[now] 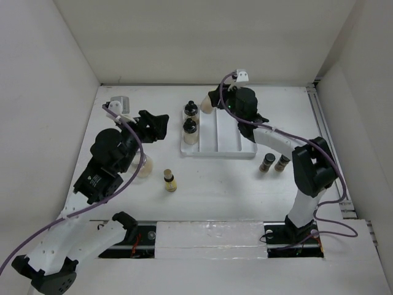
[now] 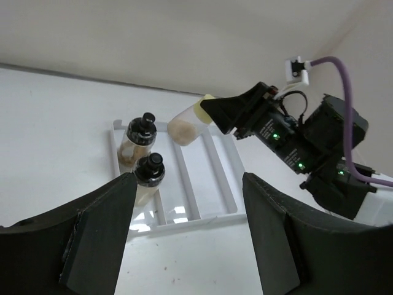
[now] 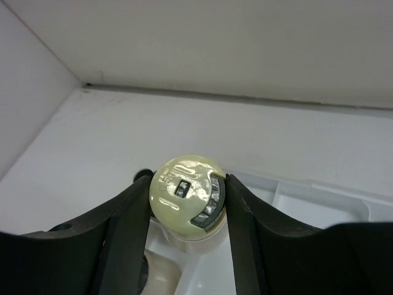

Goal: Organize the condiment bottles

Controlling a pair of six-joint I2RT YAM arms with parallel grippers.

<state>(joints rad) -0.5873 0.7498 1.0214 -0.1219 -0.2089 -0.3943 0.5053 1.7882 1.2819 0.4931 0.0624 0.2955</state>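
**A:** Where's the bottle?

**B:** The cream-capped bottle (image 2: 182,129) hangs clear of the table (image 1: 215,184), over the far end of the tray (image 1: 218,154). It is just beside the rear one of the black-capped bottles (image 1: 190,131), which stand in the left slot (image 1: 191,148). My right claw (image 3: 187,186) is partway closed, gripping its cap (image 3: 184,203).

**A:** Upright?

**B:** No, tilted. The cap is up in the claw and the base points down and out toward my left arm's side. The base sits about over the rib between the left slot and the middle slot (image 1: 225,136), and I can't tell which it favours. I'd judge the axis needs righting before I lower it.

**A:** Could the left arm help?

**B:** It's farther off. My left claw (image 1: 161,126) is short of the tray's left edge, jaws apart, with nothing between them. The right is plainly nearer.
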